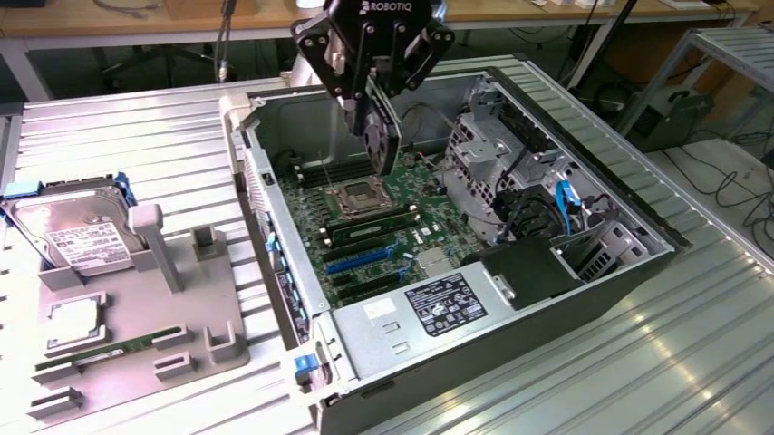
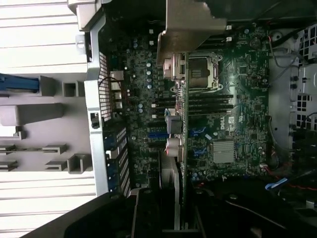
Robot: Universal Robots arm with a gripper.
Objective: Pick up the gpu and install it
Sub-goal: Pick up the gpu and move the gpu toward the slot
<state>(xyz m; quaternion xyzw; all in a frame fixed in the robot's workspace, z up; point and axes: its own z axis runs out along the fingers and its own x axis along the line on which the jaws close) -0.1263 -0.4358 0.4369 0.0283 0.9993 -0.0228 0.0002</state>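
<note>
My gripper (image 1: 370, 95) hangs over the open computer case (image 1: 260, 172) and is shut on the gpu (image 1: 380, 140). The card hangs edge-down above the motherboard (image 1: 387, 237), over the area near the CPU socket (image 1: 359, 197), and is clear of the board. In the wrist view the gpu (image 2: 181, 124) appears edge-on as a thin green board with connectors. Its silver bracket (image 2: 190, 25) is at the end away from my gripper (image 2: 171, 213). Blue expansion slots (image 1: 362, 256) lie on the board, nearer the power supply than the card.
The power supply (image 1: 450, 304) with its white label fills the case's near end, and the drive cage (image 1: 496, 154) stands along the exterior view's right side. At the exterior view's left, a grey fixture (image 1: 181, 299) holds a hard drive (image 1: 75, 234), a CPU (image 1: 75, 317) and a memory stick (image 1: 103, 353).
</note>
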